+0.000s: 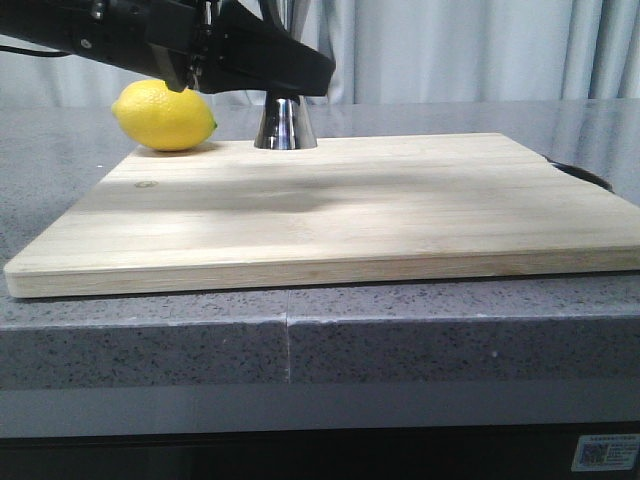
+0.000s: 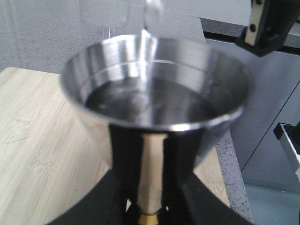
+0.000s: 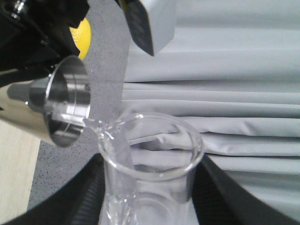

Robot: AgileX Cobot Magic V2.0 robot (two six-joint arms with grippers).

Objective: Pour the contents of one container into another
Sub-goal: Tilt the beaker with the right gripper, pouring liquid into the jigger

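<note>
The steel jigger (image 1: 285, 125) is held up over the back of the wooden board, its upper cup showing above my left gripper in the front view. My left gripper (image 2: 152, 208) is shut on the jigger (image 2: 154, 108) just above its gold band, and clear liquid lies in the cup. My right gripper (image 3: 150, 192) is shut on the clear glass beaker (image 3: 150, 159). The beaker is tilted, with its lip right by the rim of the jigger (image 3: 65, 105). A thin clear stream falls from the beaker's lip (image 2: 152, 14) into the cup. The right gripper is out of the front view.
A yellow lemon (image 1: 165, 115) lies on the board at its back left corner, close to the jigger. The wooden cutting board (image 1: 330, 210) covers most of the counter. A dark object (image 1: 585, 177) sits past its right edge. Grey curtains hang behind.
</note>
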